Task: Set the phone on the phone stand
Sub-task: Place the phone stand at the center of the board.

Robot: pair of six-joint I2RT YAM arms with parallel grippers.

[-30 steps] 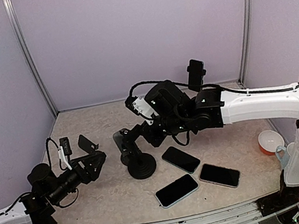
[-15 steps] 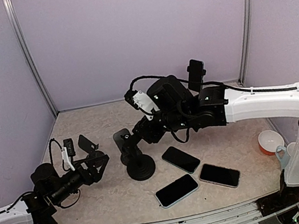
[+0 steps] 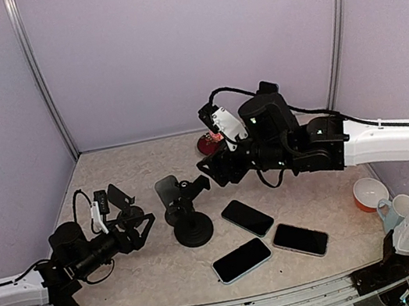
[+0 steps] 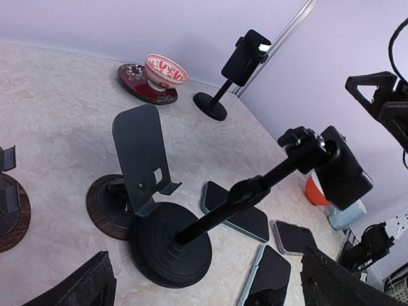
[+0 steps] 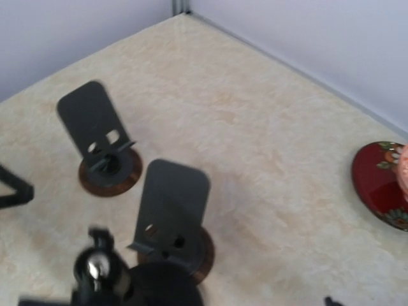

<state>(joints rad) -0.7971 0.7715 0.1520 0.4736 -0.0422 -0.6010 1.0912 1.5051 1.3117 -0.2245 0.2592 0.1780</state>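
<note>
Three dark phones lie flat on the table: one in the middle point(image 3: 248, 217), one nearer the front point(image 3: 242, 260), one to its right point(image 3: 300, 239). Left of them stands the black phone stand point(image 3: 194, 230) with a round base, its arm slanting up to a clamp head point(image 4: 338, 169). My right gripper point(image 3: 209, 171) hovers just right of that head, apart from it, open and empty. Low at the left, my left gripper point(image 3: 127, 216) points at the stand from a distance, its fingers point(image 4: 89, 287) spread wide, open and empty.
Two flat plate stands on round wooden bases point(image 5: 95, 127) point(image 5: 172, 204) sit left of and behind the black stand. A patterned bowl on a red plate point(image 4: 143, 83) and another stand with a clamp head are at the back. An orange bowl point(image 3: 370, 193) and a mug point(image 3: 395, 208) sit at the right.
My right gripper has opened, let go of the stand's head and drawn back up and to the right. The left arm has crept slightly forward.
</note>
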